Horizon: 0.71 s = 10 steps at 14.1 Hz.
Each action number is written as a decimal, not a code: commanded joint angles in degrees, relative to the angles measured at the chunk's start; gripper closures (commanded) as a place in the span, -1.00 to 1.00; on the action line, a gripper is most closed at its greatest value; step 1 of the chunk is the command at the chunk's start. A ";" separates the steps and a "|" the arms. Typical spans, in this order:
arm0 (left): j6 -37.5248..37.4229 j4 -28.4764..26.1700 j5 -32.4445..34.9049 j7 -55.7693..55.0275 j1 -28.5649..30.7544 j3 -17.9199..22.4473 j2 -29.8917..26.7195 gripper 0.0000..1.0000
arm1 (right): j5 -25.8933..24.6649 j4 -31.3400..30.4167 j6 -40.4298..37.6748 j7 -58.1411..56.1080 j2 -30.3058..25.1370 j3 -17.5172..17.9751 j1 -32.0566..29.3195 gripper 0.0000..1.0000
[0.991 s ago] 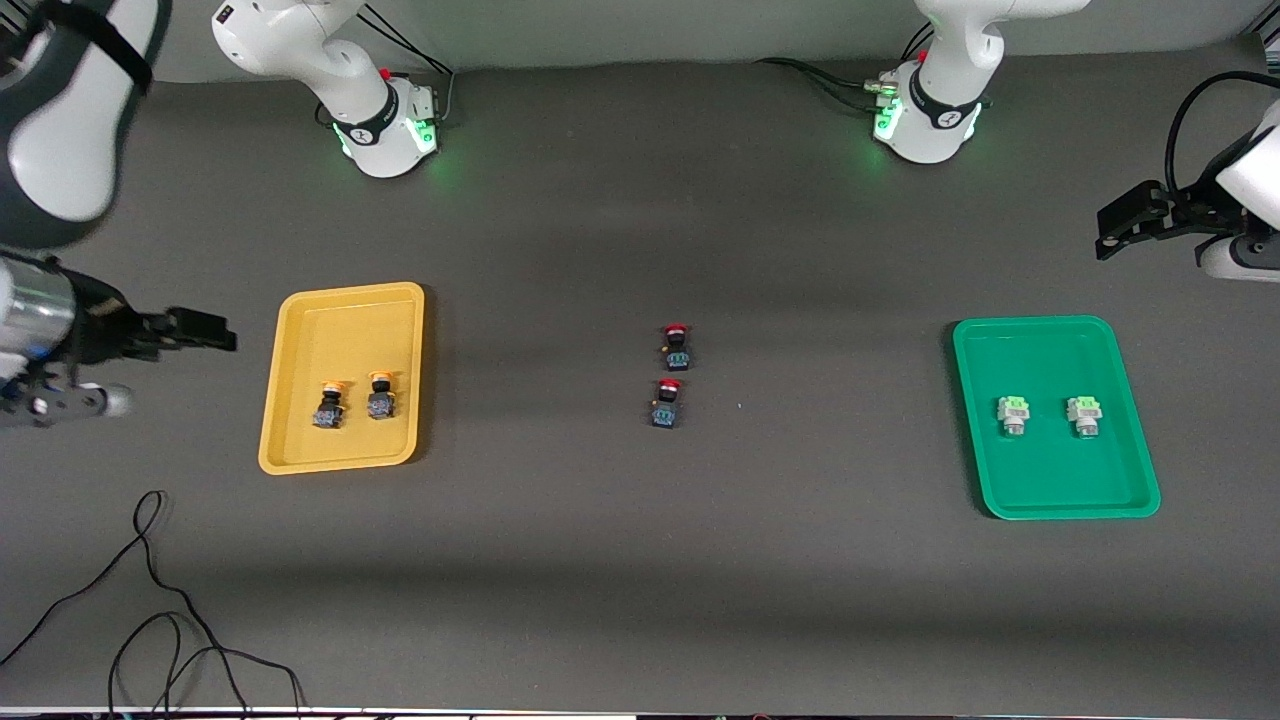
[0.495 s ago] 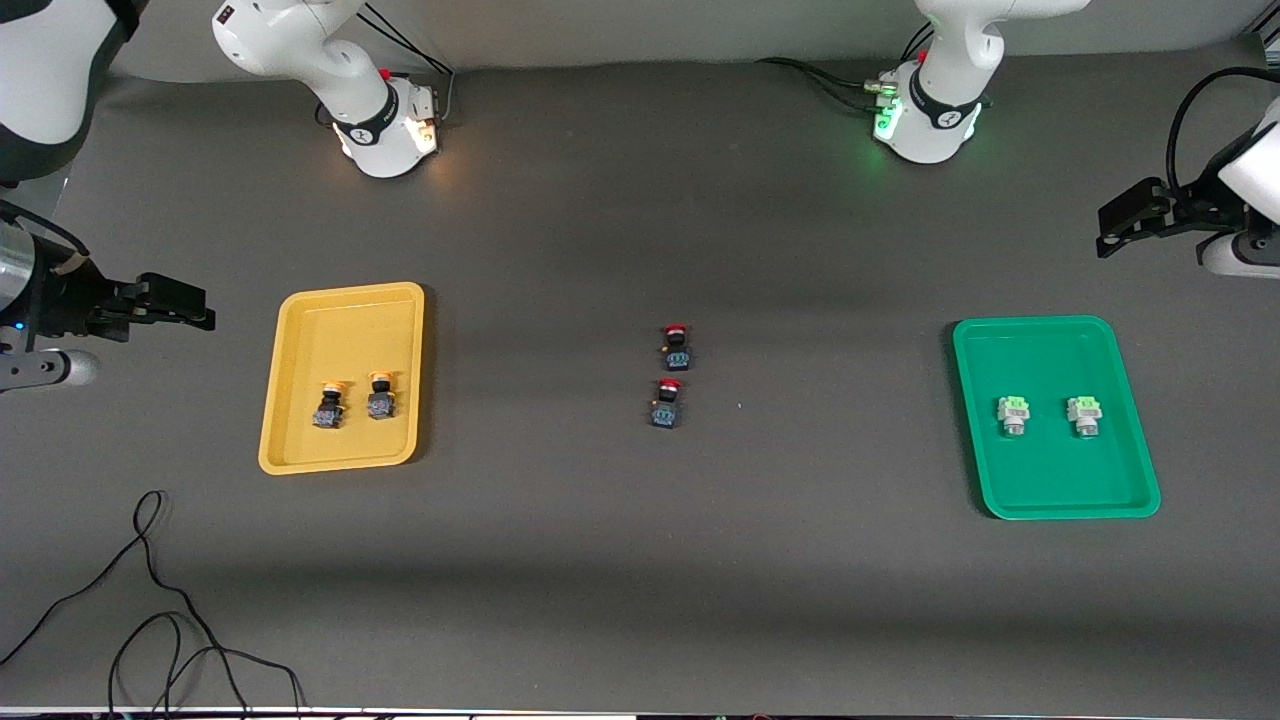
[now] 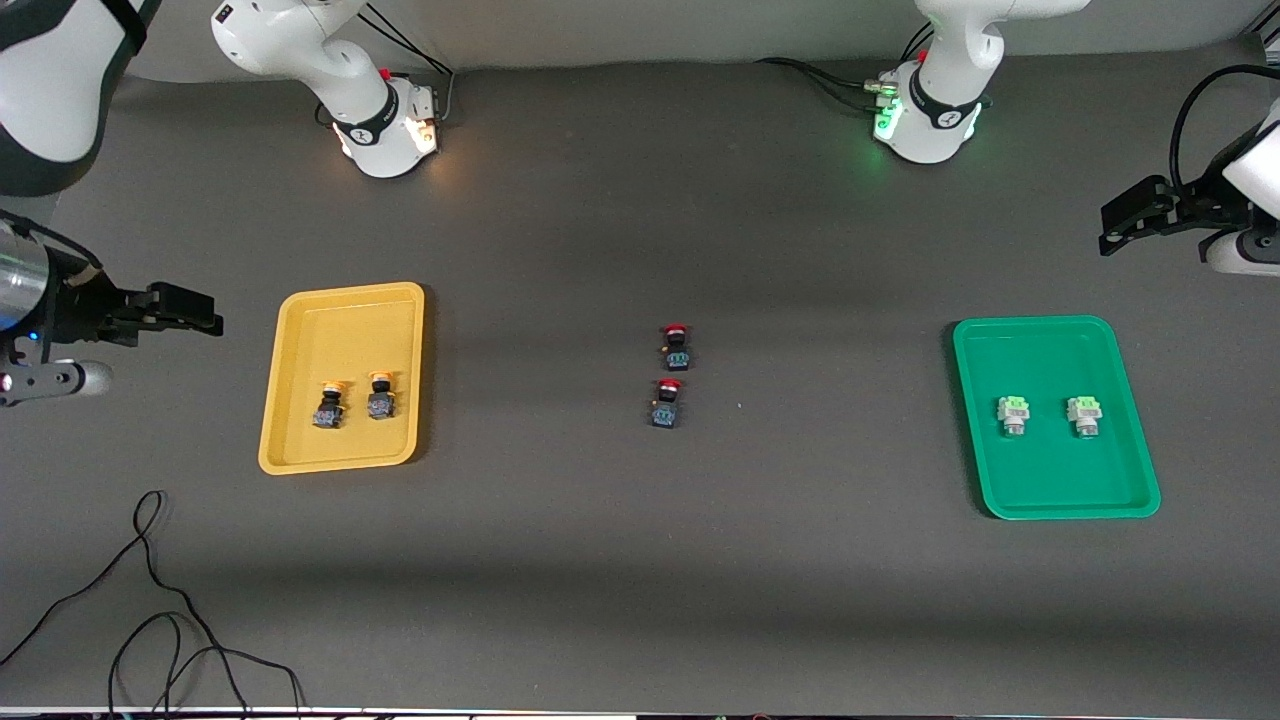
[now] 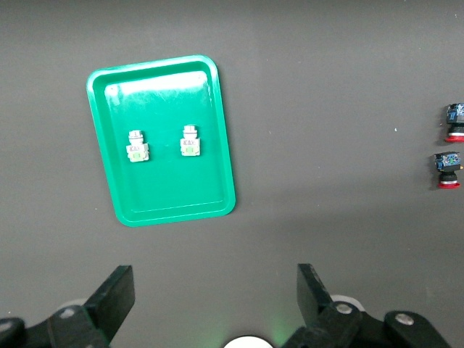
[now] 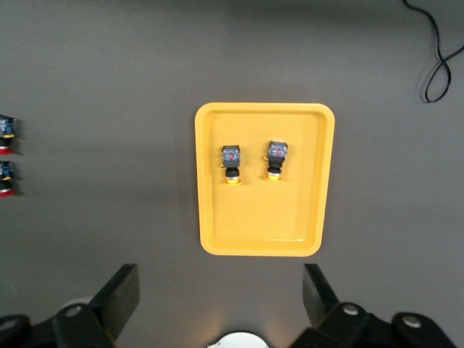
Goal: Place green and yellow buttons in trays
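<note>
The two yellow buttons (image 3: pixel 354 402) are lying side by side in the yellow tray (image 3: pixel 300 330), a little apart from each other. In the right wrist view they (image 5: pixel 253 162) are sitting near the middle of that tray (image 5: pixel 304 217), each one tipped on its side. The two green buttons (image 3: pixel 1048 414) are lying side by side in the green tray (image 3: pixel 1040 480), also a little apart. The left wrist view is showing them (image 4: pixel 164 143) in the middle of that tray (image 4: pixel 181 203).

Two red buttons (image 3: pixel 670 375) are sitting on the table (image 3: pixel 640 560) in the middle, between the trays and well apart from both. One is nearer to the front camera than the other. A thin black cable (image 3: pixel 150 600) is curling on the table at the right arm's end, nearer to the front camera than the yellow tray. Nothing is lying on top of the buttons or between them and the grippers.

The right gripper (image 3: pixel 190 309) is hanging in the air over the bare table just beside the yellow tray. Its jaws are spread wide and holding nothing, and the yellow buttons are well apart from them. The left gripper (image 3: pixel 1135 215) is hanging over the table at the left arm's end, off past a corner of the green tray. Its jaws are spread wide too and holding nothing, and the green buttons are well apart from them.
</note>
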 commanded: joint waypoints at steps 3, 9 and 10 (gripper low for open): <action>-1.01 0.68 0.26 0.00 -1.04 0.20 -0.62 -1.00 | -14.19 0.48 -0.06 9.82 -8.16 31.31 -18.83 -1.00; -1.19 -0.02 0.09 -0.26 -0.86 0.20 -0.44 -1.00 | -21.17 -15.63 9.39 14.23 -20.35 55.09 -35.65 -1.00; -0.67 -0.11 0.09 -0.17 -0.95 0.29 -0.35 -0.99 | -21.35 -21.26 13.61 14.15 -24.05 56.33 -37.15 -1.00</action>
